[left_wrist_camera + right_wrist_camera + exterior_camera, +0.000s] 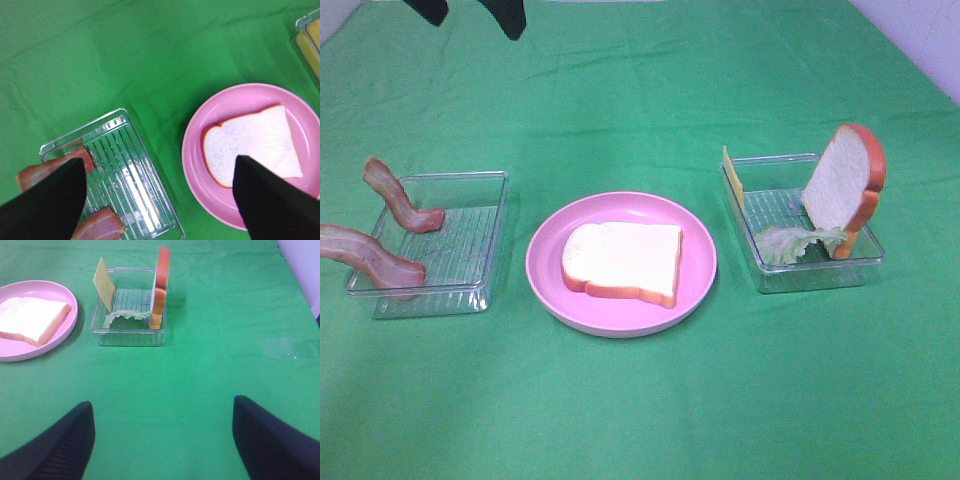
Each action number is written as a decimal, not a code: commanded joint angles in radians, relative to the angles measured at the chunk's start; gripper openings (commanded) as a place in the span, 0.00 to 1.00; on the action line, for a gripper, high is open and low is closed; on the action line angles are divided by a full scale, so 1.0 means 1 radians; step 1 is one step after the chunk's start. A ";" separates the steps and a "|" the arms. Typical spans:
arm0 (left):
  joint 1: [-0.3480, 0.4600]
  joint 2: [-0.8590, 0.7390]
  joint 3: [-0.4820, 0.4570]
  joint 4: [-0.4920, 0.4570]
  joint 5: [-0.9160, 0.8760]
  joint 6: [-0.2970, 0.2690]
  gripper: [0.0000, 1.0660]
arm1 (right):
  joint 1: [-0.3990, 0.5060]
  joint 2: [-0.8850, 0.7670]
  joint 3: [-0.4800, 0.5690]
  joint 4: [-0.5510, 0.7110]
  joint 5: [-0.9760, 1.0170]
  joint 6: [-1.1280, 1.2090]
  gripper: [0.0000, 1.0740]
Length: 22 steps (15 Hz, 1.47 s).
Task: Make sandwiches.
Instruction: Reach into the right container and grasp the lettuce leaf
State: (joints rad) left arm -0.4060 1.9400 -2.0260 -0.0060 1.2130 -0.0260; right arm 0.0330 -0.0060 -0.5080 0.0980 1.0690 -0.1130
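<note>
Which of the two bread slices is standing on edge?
The slice in the right tray, propped beside the lettuce; the other slice lies flat on the pink plate.

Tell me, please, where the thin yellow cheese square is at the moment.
In the exterior high view, the thin yellow cheese square leans on edge at the left wall of the clear plastic tray right of the round pink plate.

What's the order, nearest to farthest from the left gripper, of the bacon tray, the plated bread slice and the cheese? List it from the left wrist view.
From the open left gripper:
1. The bacon tray: at the left, almost under the gripper.
2. The bread slice: in the middle, on the pink plate.
3. The cheese: far right, in the other tray.
</note>
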 commanded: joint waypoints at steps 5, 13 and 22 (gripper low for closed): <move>-0.005 -0.309 0.211 -0.014 0.076 -0.034 0.71 | -0.004 -0.005 0.002 -0.006 -0.008 -0.010 0.67; -0.005 -0.803 0.796 -0.001 0.074 -0.037 0.71 | -0.004 -0.005 0.002 -0.006 -0.008 -0.010 0.67; -0.005 -1.268 1.259 0.023 0.074 0.026 0.71 | -0.004 -0.005 0.002 -0.006 -0.008 -0.010 0.67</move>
State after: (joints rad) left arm -0.4060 0.6880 -0.7860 0.0120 1.2160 -0.0120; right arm 0.0330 -0.0060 -0.5080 0.0980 1.0690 -0.1130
